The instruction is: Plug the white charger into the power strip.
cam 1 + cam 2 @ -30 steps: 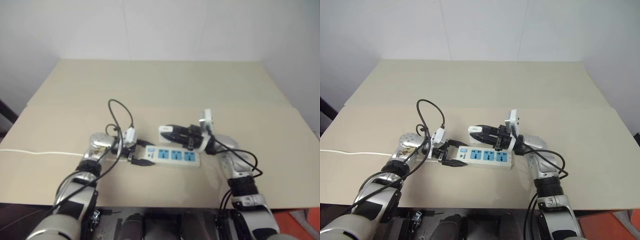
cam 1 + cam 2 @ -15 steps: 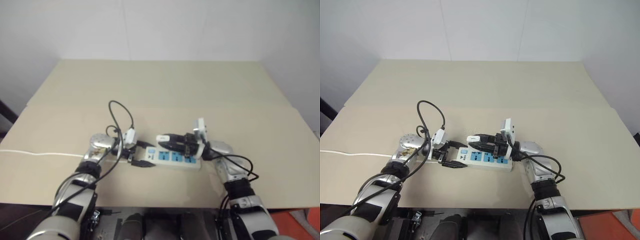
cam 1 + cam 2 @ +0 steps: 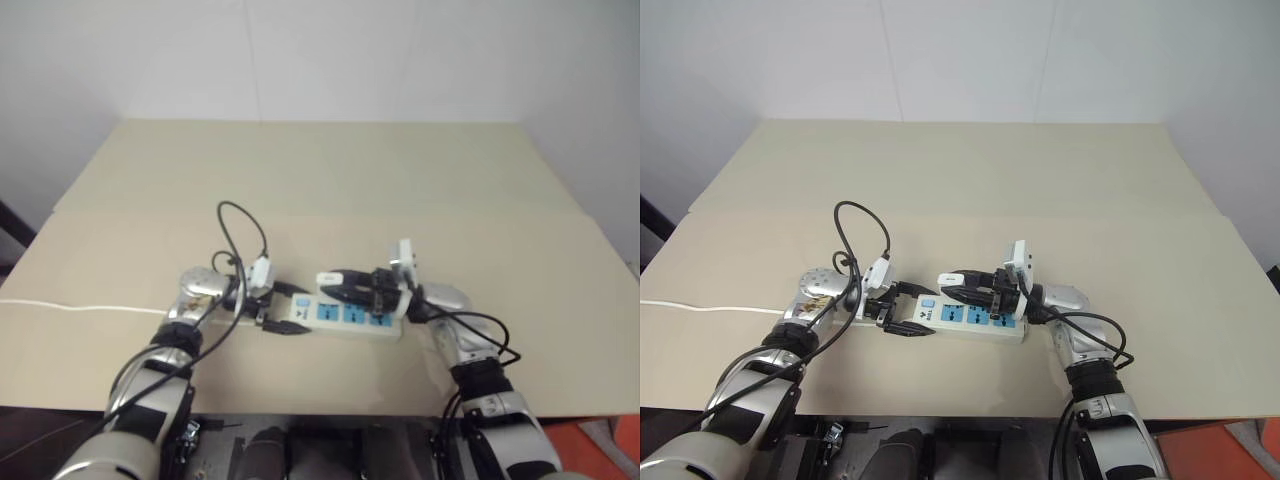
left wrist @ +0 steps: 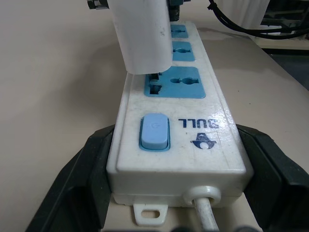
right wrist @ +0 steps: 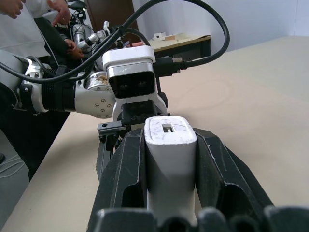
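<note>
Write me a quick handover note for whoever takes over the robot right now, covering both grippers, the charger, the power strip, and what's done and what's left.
Left gripper: shut on the switch end of the power strip, steadying it on the table.
Right gripper: shut on the white charger, holding it over the strip.
Charger: directly above the blue socket nearest the switch; its bottom edge sits at the socket's slots. Whether the prongs have entered cannot be seen.
Done: strip gripped, charger picked up and brought to the socket.
Left: press the charger fully in, check it sits flush, then open both grippers.
</note>
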You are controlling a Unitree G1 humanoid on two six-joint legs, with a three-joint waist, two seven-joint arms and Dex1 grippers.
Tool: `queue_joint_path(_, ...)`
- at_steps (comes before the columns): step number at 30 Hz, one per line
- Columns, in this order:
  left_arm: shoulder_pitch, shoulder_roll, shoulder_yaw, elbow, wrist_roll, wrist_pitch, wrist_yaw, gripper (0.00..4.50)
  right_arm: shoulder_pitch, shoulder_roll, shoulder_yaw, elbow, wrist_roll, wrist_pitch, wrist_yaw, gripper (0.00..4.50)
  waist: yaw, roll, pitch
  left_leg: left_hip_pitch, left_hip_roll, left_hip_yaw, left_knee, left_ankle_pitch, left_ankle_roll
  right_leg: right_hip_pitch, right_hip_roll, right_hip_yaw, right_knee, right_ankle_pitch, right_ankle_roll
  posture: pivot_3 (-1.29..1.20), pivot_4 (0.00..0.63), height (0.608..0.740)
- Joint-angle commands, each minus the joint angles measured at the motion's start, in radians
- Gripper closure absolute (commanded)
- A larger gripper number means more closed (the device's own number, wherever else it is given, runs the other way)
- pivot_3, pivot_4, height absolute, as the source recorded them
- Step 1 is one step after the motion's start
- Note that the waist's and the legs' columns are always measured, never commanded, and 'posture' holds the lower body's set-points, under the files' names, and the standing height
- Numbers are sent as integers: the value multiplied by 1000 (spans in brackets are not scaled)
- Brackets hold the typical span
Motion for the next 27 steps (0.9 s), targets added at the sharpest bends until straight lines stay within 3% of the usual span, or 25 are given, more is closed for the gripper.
queue_joint_path(1,7,-4,-20,9,21,11,-12,1211,3,6,15,-8,-7,-12,-1,3397,0,0,0,0,0,0,0,0,0,0,0,0,0,0,0,0,150,740)
queue_joint_path(15,5,-10,-10,12,25,11,-12,1211,-3,3,15,12,-10,-18,-8,3397,0,0,0,0,0,0,0,0,0,0,0,0,0,0,0,0,150,740)
queue_joint_path(27,3,-6,-6,12,27,15,-12,1211,30,-91,-27,33,3,-51,32,3397,4,0,0,0,0,0,0,0,0,1,0,0,-1,0,0,0,150,740)
